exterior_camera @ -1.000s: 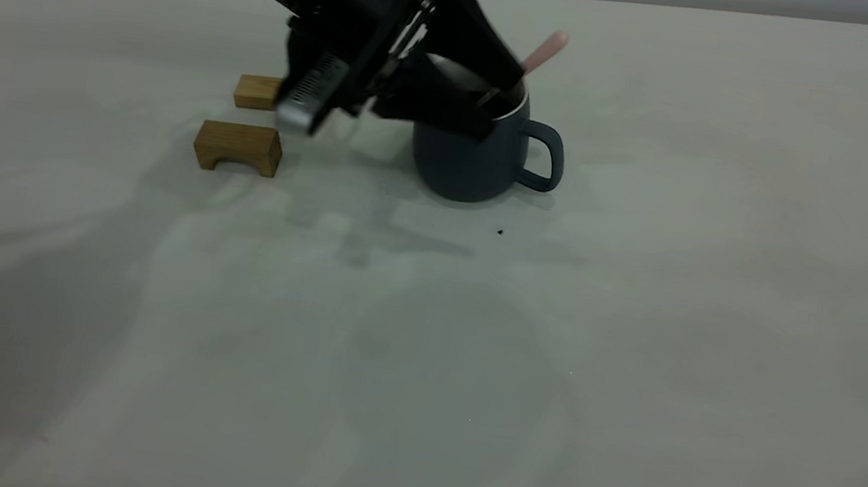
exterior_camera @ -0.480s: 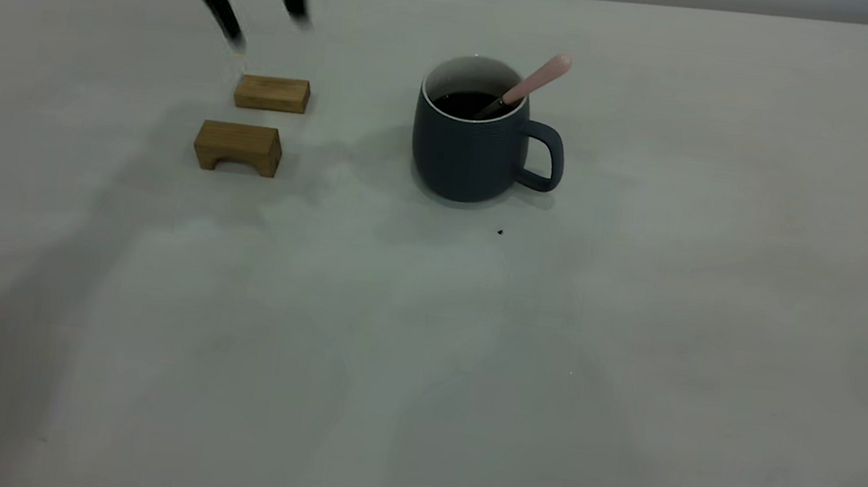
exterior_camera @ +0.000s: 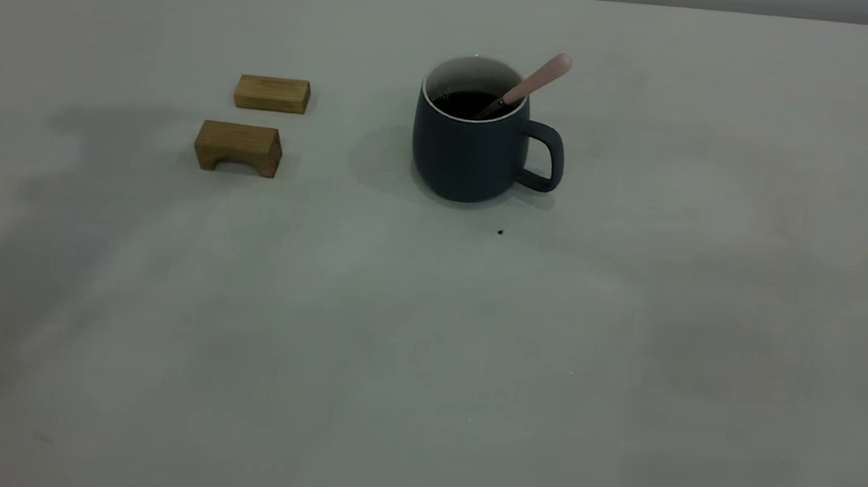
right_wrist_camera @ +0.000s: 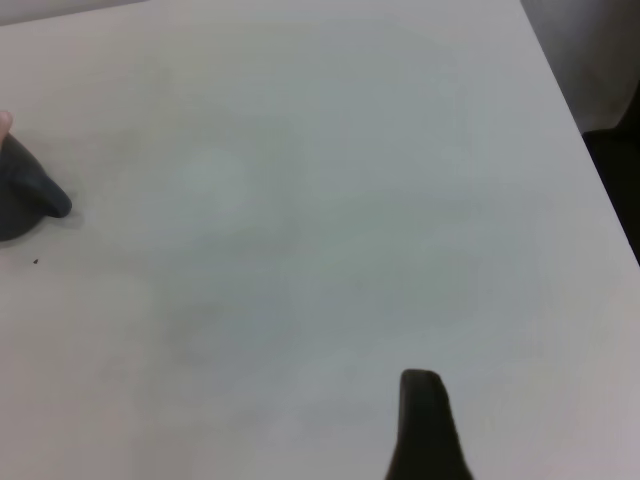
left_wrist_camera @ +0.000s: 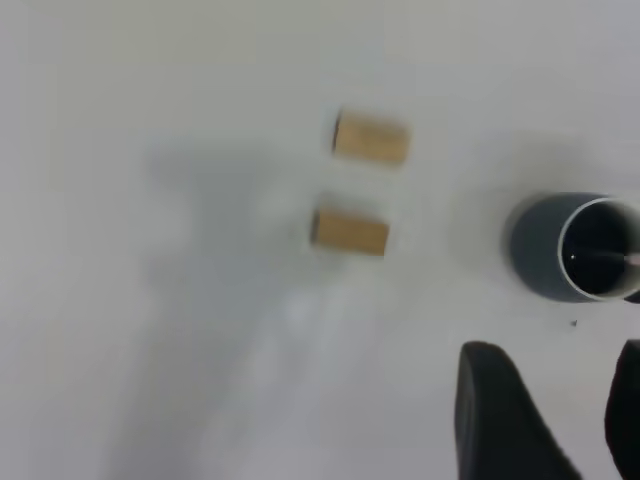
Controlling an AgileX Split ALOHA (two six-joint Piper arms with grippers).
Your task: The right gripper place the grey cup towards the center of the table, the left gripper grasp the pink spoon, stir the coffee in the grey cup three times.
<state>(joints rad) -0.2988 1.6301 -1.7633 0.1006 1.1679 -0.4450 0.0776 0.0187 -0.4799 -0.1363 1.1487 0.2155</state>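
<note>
I've pulled my left hand (left_wrist_camera: 545, 420) up off the pale pink-handled spoon (exterior_camera: 532, 83), fingers apart; it leans in the slate-grey mug (exterior_camera: 471, 150) beyond my fingertips (stirring looks finished).

Grey cup (exterior_camera: 467, 153) upright on table (exterior_camera: 421, 356) toward far edge, coffee (exterior_camera: 466, 103) inside, pink spoon (exterior_camera: 534, 83) leaning on rim.
</note>
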